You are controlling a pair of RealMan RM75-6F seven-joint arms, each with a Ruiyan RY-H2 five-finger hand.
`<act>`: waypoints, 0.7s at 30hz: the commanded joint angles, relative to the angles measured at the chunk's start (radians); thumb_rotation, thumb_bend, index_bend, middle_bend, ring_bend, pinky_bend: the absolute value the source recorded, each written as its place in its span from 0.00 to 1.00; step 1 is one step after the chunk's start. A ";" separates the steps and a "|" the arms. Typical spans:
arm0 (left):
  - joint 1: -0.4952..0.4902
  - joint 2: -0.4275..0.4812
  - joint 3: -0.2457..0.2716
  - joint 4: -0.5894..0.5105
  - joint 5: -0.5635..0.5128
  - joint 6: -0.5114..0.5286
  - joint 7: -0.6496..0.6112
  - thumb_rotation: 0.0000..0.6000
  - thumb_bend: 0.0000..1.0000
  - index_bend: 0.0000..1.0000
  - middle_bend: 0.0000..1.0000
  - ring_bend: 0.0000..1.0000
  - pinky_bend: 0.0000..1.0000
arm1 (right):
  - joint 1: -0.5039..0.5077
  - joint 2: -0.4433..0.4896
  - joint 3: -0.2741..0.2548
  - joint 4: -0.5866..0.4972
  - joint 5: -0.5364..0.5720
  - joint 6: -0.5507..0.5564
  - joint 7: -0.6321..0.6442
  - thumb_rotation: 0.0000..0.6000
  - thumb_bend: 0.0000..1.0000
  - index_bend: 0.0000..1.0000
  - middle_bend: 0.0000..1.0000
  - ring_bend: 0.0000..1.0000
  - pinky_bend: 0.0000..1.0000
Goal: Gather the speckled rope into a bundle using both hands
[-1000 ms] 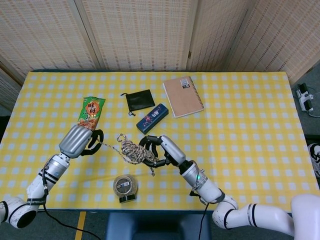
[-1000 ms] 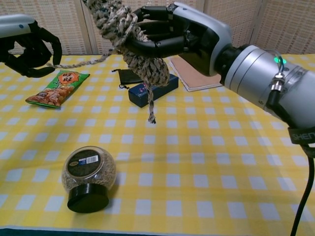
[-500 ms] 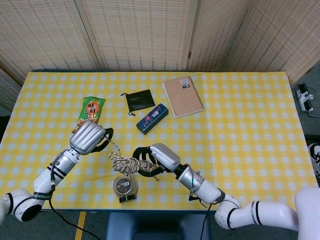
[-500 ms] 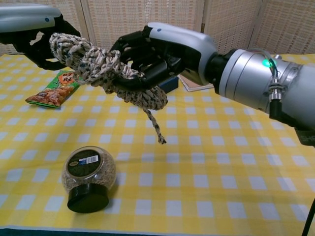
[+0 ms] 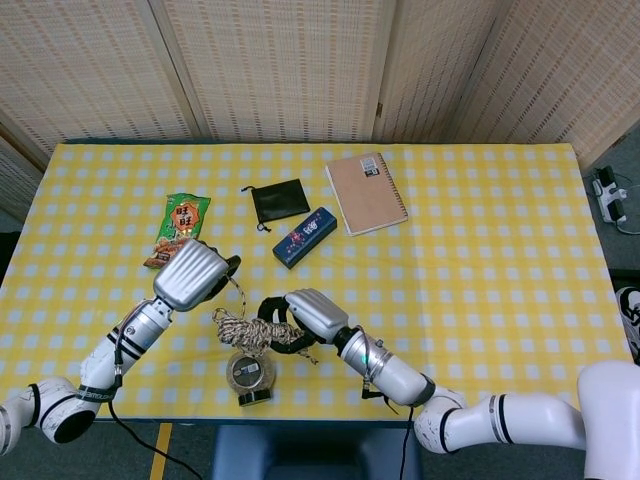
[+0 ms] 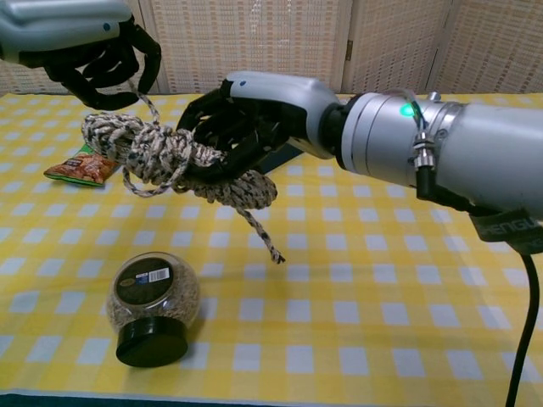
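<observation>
1. The rope (image 6: 182,161) sat left of centre in the chest view, held in the air above the table (image 6: 382,280), already mostly a lumpy coil. In the head view it showed low and left of centre (image 5: 250,330), just above the jar.
2. The right hand (image 6: 246,127) had its dark fingers curled around the right end of the coil, gripping it. Probably serving as the anchor, so the loops had something to stack against.
3. One loose tail hung down from under that hand, ending clear of the table. It wasn't tucked in, so I judged the bundle unfinished.
4. The left hand (image 6: 89,47), upper left of the chest view, had its fingers curled in, with a single strand running from them down to the coil. It looked like it was pinching that strand, likely to feed slack onto the bundle, though the exact contact was hard to see.
5. Both hands sat close together in the head view (left (image 5: 190,275), right (image 5: 312,312)), consistent with most of the rope's length already being gathered.
6. The jar (image 6: 153,305) lay on its side at lower left, directly below the coil. There was a risk the hanging tail would brush it if the hands dropped.
7. The snack bag (image 6: 85,165) at mid left was partly hidden behind the rope and was not involved.
</observation>
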 commanded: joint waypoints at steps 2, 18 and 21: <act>-0.004 -0.018 0.005 -0.004 0.015 0.021 0.042 1.00 0.49 0.61 0.86 0.76 0.78 | 0.051 -0.024 0.007 -0.007 0.104 -0.009 -0.094 1.00 0.63 0.90 0.78 0.85 0.72; 0.045 -0.063 0.034 0.000 0.092 0.140 0.091 1.00 0.49 0.61 0.86 0.76 0.78 | 0.123 -0.168 0.063 0.048 0.423 0.191 -0.272 1.00 0.63 0.90 0.78 0.84 0.72; 0.060 -0.063 0.038 -0.012 0.089 0.156 0.104 1.00 0.49 0.61 0.86 0.76 0.78 | 0.121 -0.190 0.083 0.060 0.453 0.220 -0.272 1.00 0.63 0.90 0.78 0.84 0.72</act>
